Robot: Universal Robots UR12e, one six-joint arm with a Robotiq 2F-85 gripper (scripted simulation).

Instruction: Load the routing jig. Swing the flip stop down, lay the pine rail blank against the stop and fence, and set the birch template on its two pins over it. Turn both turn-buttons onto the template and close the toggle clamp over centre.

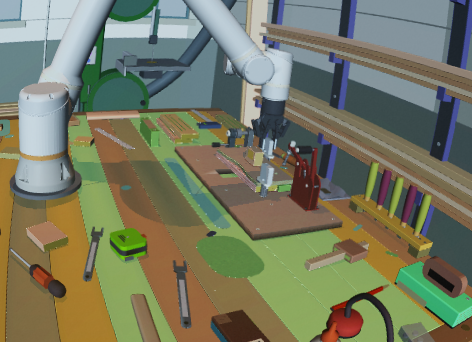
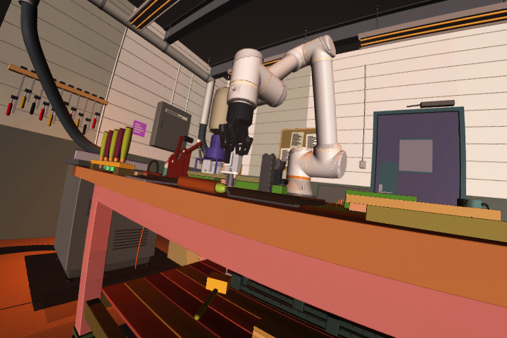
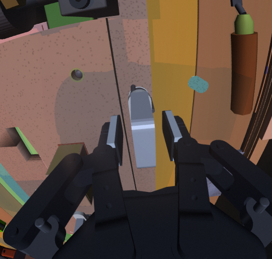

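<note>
The flip stop [image 3: 141, 129], a grey metal arm, stands upright [image 1: 265, 177] on the brown routing jig board [image 1: 260, 190] near the fence. My gripper [image 3: 143, 136] hangs straight above it [image 1: 268, 144], open and empty, with the stop's top between the fingers and not gripped. The red toggle clamp [image 1: 305, 180] stands open on the board's right edge [image 2: 179, 156]. A wooden strip [image 1: 235, 167] lies on the board left of the stop. A pin [image 3: 77, 74] shows in the board's top.
The lumber rack [image 1: 370, 108] runs close behind the jig on the right. A chisel [image 3: 243, 62] lies beside the board. A mallet [image 1: 338, 253], a sander [image 1: 435, 288], wrenches [image 1: 182, 293] and a tape measure [image 1: 128, 243] lie on the bench front.
</note>
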